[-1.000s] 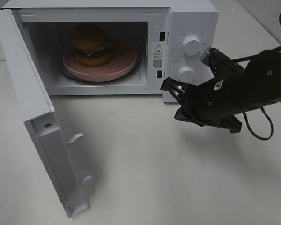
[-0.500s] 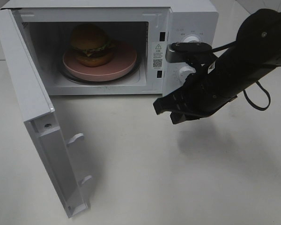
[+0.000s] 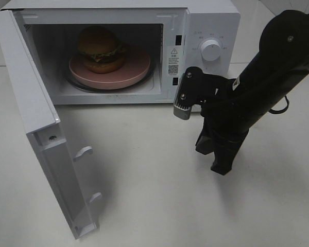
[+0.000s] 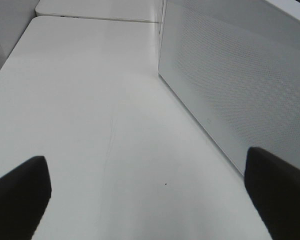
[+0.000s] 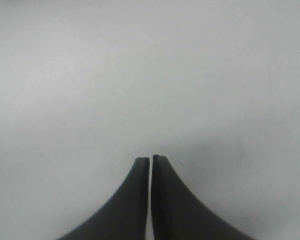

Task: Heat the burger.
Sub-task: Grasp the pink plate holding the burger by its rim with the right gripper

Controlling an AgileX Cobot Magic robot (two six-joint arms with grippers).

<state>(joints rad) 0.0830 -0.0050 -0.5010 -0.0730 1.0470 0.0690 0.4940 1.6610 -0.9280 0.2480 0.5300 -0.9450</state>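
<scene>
Now, with the round orange-brown burger [image 3: 99, 49] sitting on the shallow pink plate [image 3: 138, 69] inside the white microwave oven [image 3: 211, 20] at the white table's [image 3: 159, 200] far edge, we are judging reaching for the lower dial the step in hand, with the right gripper. The black right gripper [image 3: 221, 167] is pointing down over bare table before the dials [image 3: 211, 50], pinched shut and empty. The left gripper [image 4: 149, 187] is hovering wide open, holding nothing, beside a perforated white panel [image 4: 230, 85].

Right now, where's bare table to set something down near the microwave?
Widest bare patch: table between the open door and the right hand, in front of the microwave. Front edge bare too. Crowded: inside, plate and burger fill the floor; the right arm crowds the dial.
</scene>
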